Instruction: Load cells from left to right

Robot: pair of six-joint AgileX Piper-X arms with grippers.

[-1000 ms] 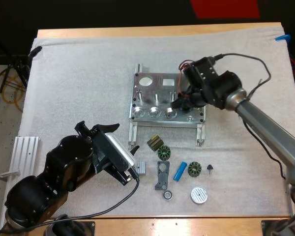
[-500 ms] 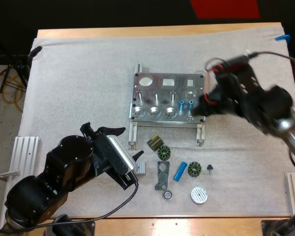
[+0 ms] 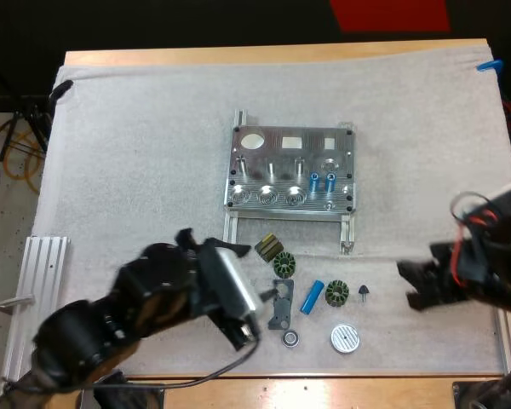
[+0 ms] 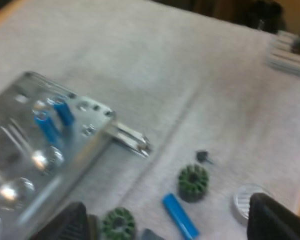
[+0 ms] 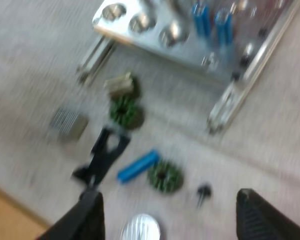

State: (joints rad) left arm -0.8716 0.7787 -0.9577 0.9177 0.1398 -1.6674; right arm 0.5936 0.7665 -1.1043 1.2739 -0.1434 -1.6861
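The metal fixture now shows two blue cells standing upright in it. Our right gripper has pulled well back from them, fingers wide and empty, so that load looks finished. Our left gripper has swung in, also wide, and the loose blue cell lies just ahead of its fingers, probably our next pick, though motion blur leaves this uncertain.
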